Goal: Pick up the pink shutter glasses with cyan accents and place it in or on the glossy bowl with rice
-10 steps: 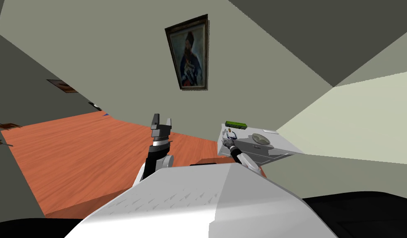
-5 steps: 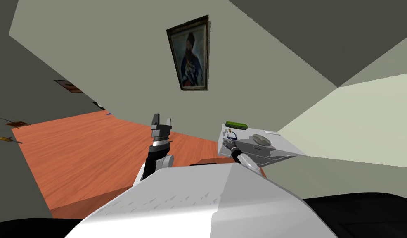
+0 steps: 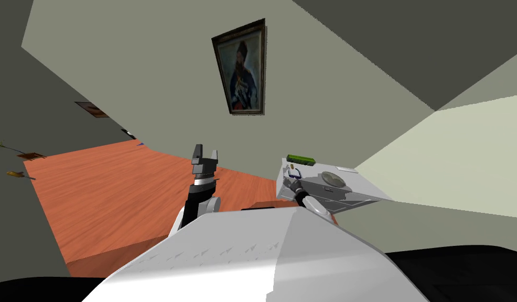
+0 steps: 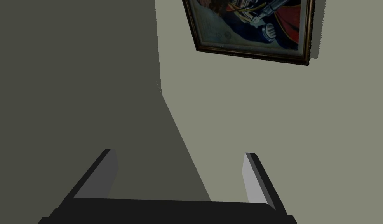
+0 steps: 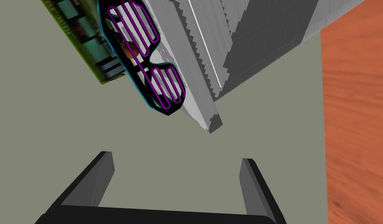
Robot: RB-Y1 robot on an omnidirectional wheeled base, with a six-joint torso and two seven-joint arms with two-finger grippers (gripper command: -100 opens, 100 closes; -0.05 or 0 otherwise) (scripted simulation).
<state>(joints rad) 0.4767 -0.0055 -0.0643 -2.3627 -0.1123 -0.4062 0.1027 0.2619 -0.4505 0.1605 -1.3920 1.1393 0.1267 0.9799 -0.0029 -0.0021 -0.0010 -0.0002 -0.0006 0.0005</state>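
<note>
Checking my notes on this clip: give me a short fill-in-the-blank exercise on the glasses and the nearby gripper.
The right gripper has its fingers ____.
The glasses lie on a table coloured ____.
The slab beside the glasses is ____.
Missing words: open, grey, green.

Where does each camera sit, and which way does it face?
Head view: on the head, facing down and forward; left gripper raised, right gripper at grey table.
Left wrist view: on left hand, facing a wall; open fingers.
Right wrist view: on right hand, facing shutter glasses and green board on the table; open fingers.
Head and right wrist views share glasses, board, table.
</note>
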